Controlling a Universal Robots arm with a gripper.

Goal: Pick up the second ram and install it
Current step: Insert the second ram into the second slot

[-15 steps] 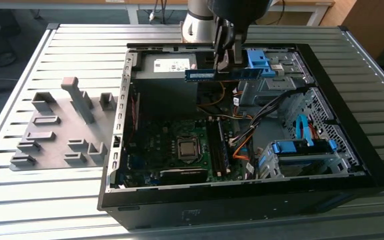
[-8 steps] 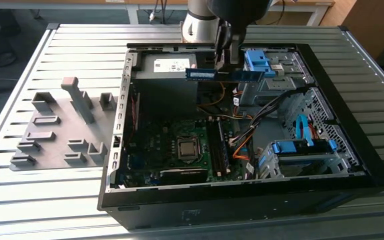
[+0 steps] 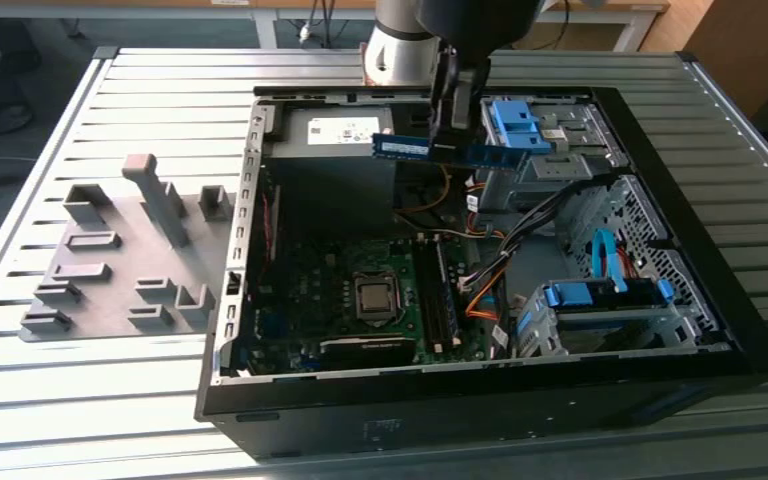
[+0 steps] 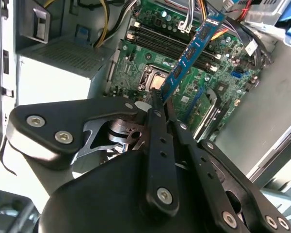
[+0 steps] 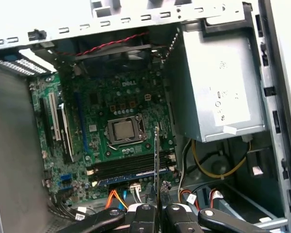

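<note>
Gripper (image 3: pixel 448 140) hangs over the open black PC case (image 3: pixel 491 405). Its flat black metal fingers (image 4: pixel 158 131) are pinched on the second ram (image 3: pixel 462 150) — a long thin blue-green board with dark chips. In the exterior view the stick is held level in the air, near the grey sheet-metal power supply (image 3: pixel 337 130) and clear of the green motherboard (image 3: pixel 357 290) below. In the second wrist view the second ram (image 4: pixel 191 48) juts out from the fingertips, slanting across the board. In the first wrist view the second ram (image 5: pixel 156 160) shows edge-on as a thin line rising from the gripper (image 5: pixel 156 211), crossing the long black memory slots (image 5: pixel 131 165) beside the square metal CPU socket (image 5: pixel 123 130). A grey plastic holder tray (image 3: pixel 104 270) with upright posts sits on the ribbed metal table (image 3: pixel 77 410) at the exterior view's left of the case — well apart from the stick.
</note>
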